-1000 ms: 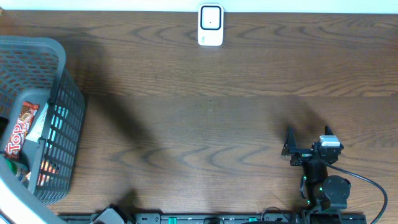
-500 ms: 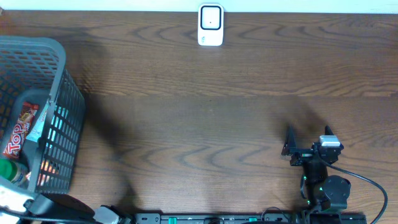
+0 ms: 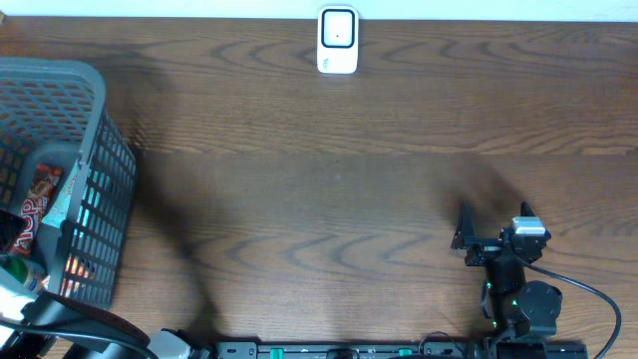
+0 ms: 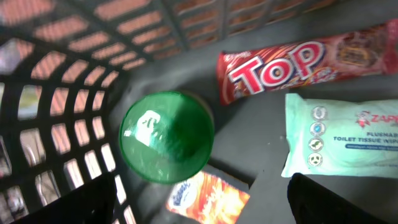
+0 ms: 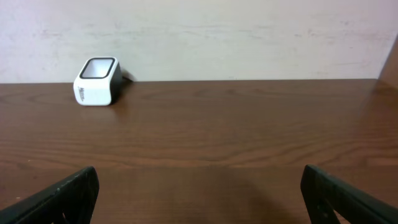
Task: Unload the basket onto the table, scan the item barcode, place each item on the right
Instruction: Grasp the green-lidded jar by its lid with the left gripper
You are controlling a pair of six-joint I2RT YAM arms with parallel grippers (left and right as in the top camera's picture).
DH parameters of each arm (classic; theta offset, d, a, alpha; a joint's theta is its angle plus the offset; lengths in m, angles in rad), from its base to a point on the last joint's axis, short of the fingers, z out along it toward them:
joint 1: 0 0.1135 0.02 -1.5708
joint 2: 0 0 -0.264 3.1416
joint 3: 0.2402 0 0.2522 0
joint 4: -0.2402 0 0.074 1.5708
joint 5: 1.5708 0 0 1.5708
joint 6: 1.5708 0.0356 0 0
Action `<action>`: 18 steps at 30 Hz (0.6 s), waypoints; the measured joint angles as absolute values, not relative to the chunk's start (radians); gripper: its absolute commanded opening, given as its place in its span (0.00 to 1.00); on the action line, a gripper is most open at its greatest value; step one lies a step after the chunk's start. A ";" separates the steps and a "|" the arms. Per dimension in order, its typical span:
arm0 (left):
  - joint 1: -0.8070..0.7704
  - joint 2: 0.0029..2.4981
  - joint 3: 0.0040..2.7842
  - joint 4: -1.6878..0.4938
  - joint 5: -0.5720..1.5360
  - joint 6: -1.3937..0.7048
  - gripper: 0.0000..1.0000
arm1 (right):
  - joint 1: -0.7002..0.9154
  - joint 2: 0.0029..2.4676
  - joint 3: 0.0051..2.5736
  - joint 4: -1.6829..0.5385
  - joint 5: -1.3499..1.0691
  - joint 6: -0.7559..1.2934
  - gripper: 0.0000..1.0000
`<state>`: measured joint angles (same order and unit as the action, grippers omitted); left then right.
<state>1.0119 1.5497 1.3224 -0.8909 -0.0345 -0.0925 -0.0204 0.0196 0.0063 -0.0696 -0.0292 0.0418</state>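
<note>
**A:** Where is the item sitting right now?

**B:** It is still lying in the dark grey plastic lattice basket (image 4: 81, 93), and nothing is being held. The left jaws are hanging wide apart inside the basket. A round glossy green bottle cap (image 4: 166, 137) is showing between them, a little toward the left jaw. Judging by the aim alone, that is looking like the pick.

**A:** What is lying around it?

**B:** A red "Top" snack bar wrapper (image 4: 292, 65) is lying beyond the cap, over toward the right jaw's side. A pale green toilet tissue packet (image 4: 342, 134) is resting just ahead of the right jaw. An orange printed packet (image 4: 208, 196) is peeking out at the near side of the cap, closest to the jaws. I cannot tell whether it is tucked under the bottle or only touching it.

**A:** And the scanner?

**B:** The small white box-shaped barcode scanner (image 3: 338, 40) is standing on the dark brown wooden table (image 3: 329, 199), well apart from the basket. The right jaws are spreading fully wide and empty, well above the table. The scanner is sitting well ahead of them, off toward their left jaw.

**A:** So how far along is this?

**B:** It is barely beginning, I'm judging. No item is being gripped or lifted, and no barcode is facing the scanner. What is remaining is closing on an item, lifting it clear of the basket, carrying it across and turning its code toward the scanner window. I am not seeing a barcode on any item yet.
</note>
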 measured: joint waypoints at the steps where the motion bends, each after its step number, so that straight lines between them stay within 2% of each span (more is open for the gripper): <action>1: 1.015 1.550 1.322 -0.885 -0.031 -0.078 0.88 | -0.020 0.020 0.006 -0.070 -0.029 0.042 0.99; 13: 1.172 1.566 1.322 -0.859 -0.008 -0.022 0.88 | -0.020 0.020 0.006 -0.070 -0.029 0.041 0.99; 18: 1.181 1.603 1.316 -0.840 0.022 -0.022 0.89 | -0.020 0.020 0.006 -0.070 -0.029 0.041 0.99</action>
